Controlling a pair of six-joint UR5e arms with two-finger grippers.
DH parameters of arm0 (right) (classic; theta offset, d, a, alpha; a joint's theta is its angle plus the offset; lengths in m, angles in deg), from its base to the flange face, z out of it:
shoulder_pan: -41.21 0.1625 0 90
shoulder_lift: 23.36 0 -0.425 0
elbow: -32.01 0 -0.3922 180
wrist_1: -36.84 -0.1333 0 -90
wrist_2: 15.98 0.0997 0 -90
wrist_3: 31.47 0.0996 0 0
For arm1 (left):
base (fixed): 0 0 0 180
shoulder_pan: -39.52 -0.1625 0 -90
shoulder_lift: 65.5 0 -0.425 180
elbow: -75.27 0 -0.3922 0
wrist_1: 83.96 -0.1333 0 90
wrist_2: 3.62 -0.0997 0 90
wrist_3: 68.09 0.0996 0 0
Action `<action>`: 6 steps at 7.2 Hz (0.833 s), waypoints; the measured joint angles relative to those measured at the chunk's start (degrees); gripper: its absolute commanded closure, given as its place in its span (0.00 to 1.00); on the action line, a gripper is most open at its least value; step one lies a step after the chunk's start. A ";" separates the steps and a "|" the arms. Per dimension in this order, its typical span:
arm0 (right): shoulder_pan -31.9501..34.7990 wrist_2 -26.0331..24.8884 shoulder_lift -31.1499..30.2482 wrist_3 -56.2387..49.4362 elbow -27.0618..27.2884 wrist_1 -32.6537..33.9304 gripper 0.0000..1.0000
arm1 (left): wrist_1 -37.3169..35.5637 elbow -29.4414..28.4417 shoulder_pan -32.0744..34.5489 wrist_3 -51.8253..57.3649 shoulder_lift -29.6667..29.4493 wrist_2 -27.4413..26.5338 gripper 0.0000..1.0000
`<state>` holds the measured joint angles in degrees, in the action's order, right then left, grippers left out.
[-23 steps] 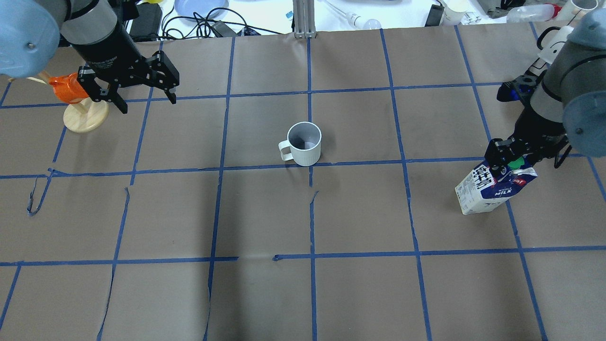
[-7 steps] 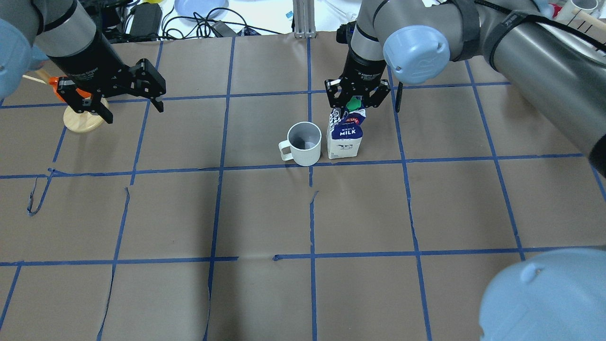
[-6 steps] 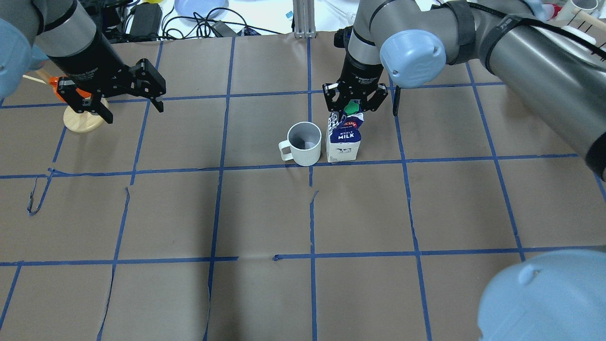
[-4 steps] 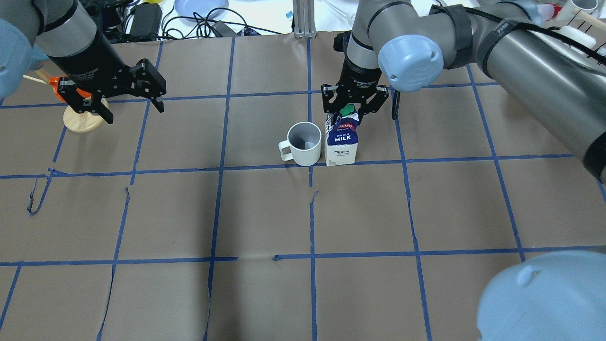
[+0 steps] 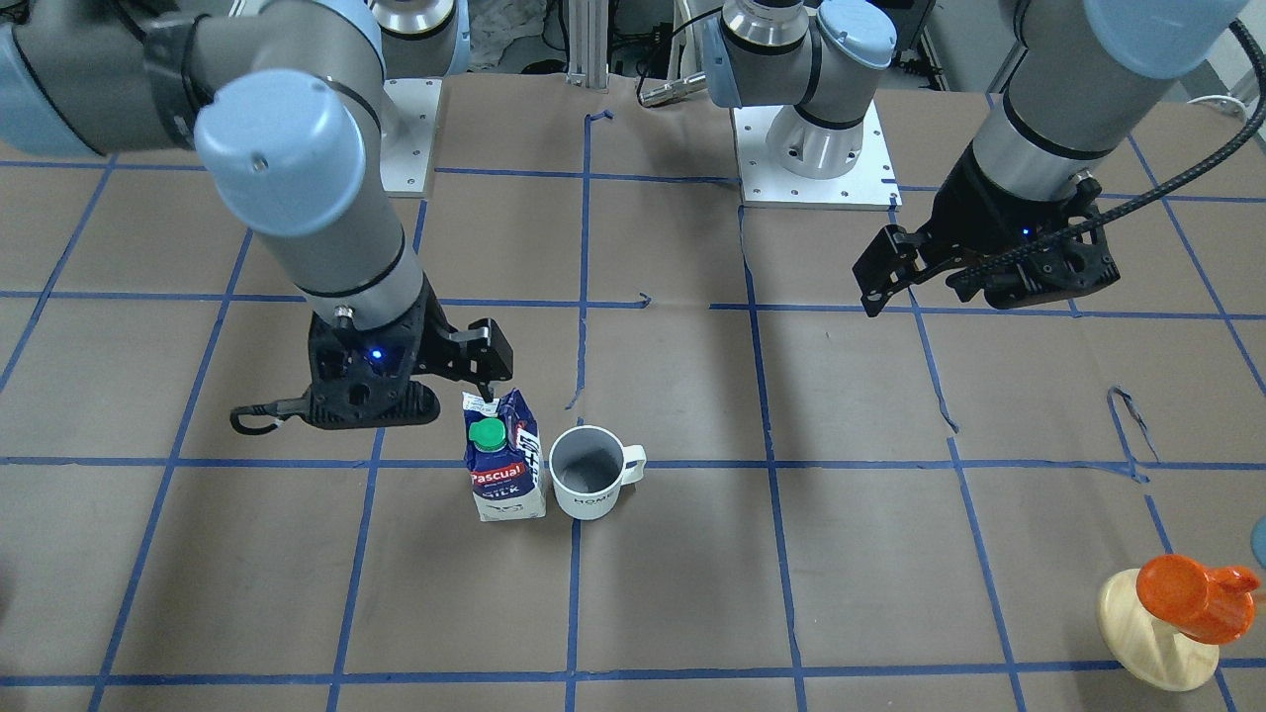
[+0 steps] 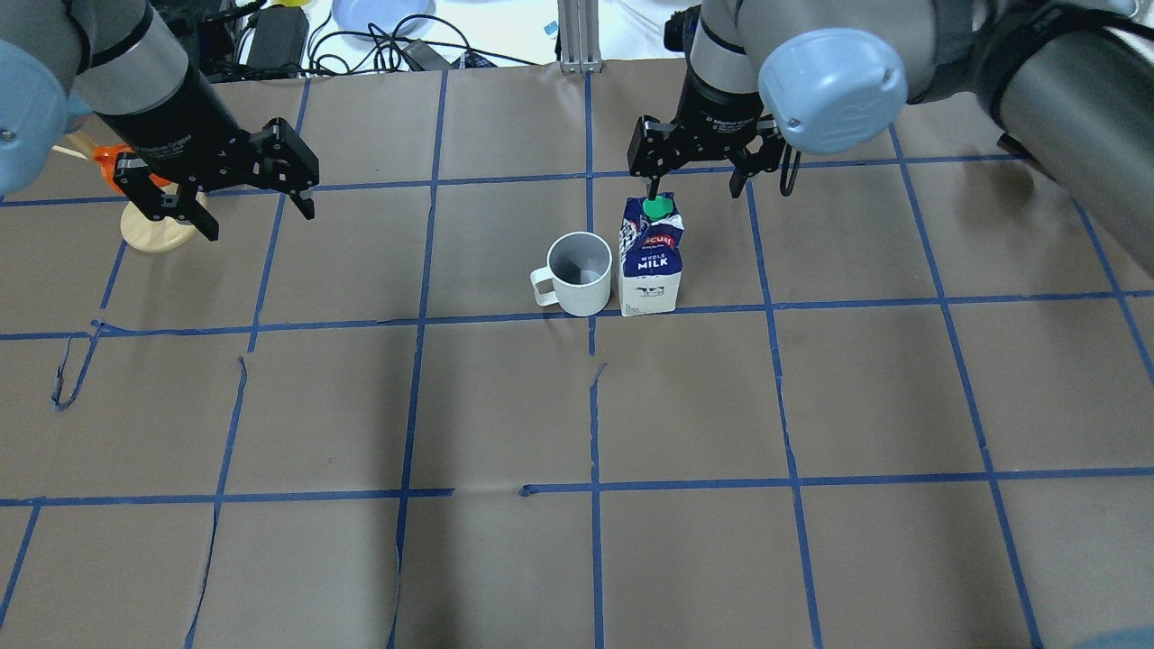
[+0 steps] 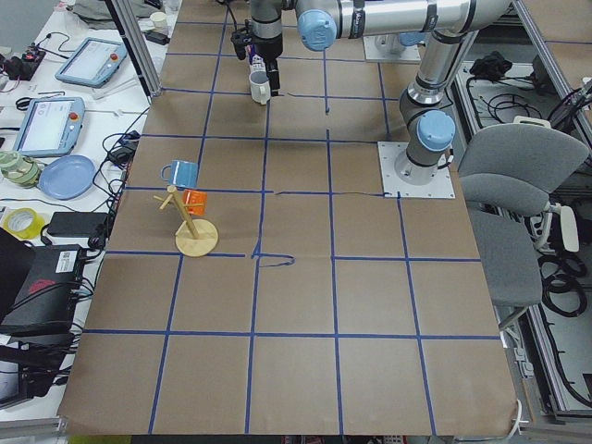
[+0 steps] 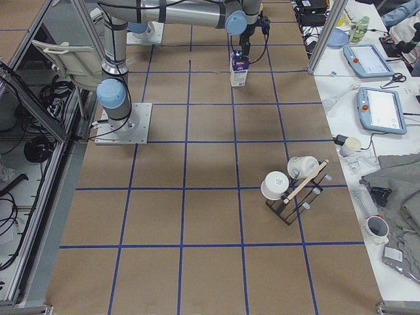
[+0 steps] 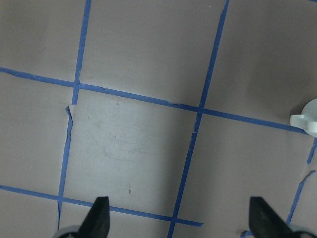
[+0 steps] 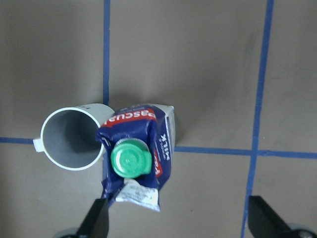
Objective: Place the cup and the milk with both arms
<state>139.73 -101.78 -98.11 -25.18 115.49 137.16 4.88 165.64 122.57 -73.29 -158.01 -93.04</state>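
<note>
The white cup [image 6: 581, 275] stands upright near the table's middle, handle toward my left. It also shows in the front view [image 5: 588, 477] and the right wrist view [image 10: 72, 136]. The milk [image 6: 651, 270] stands upright right beside it, touching or nearly so [image 5: 504, 465] [image 10: 136, 158]. My right gripper [image 6: 694, 185] is open, above and just behind the carton's green cap, holding nothing [image 10: 181, 218]. My left gripper [image 6: 260, 216] is open and empty over bare table at the far left [image 9: 182, 218]. Only the cup's handle edge [image 9: 308, 119] shows in the left wrist view.
A wooden mug stand [image 6: 158, 225] with an orange cup [image 5: 1192, 593] stands ahead and to the left of my left gripper. A rack with white mugs [image 8: 292, 187] stands at the table's right end. Cables and a blue plate [image 6: 383, 13] lie beyond the far edge.
My right gripper carried the milk from the right edge to beside the cup, set it down, then opened and lifted off it. My left gripper has barely moved.
</note>
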 measured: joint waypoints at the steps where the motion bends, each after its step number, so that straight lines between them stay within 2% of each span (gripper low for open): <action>1: -0.68 -1.07 -3.33 -0.37 0.16 -1.46 0.00 | -0.22 0.07 0.03 -0.04 0.09 0.04 0.00; 4: -2.90 -3.95 -10.67 -5.50 0.55 -9.03 0.00 | -0.39 0.03 0.53 -0.01 0.45 0.00 0.00; 6: -4.60 -3.96 -14.51 -7.71 3.04 -11.01 0.00 | -0.41 -0.11 0.92 0.02 0.69 0.03 0.00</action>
<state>135.13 -105.74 -112.62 -32.89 118.53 126.14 4.47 165.53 123.50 -73.27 -157.32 -93.01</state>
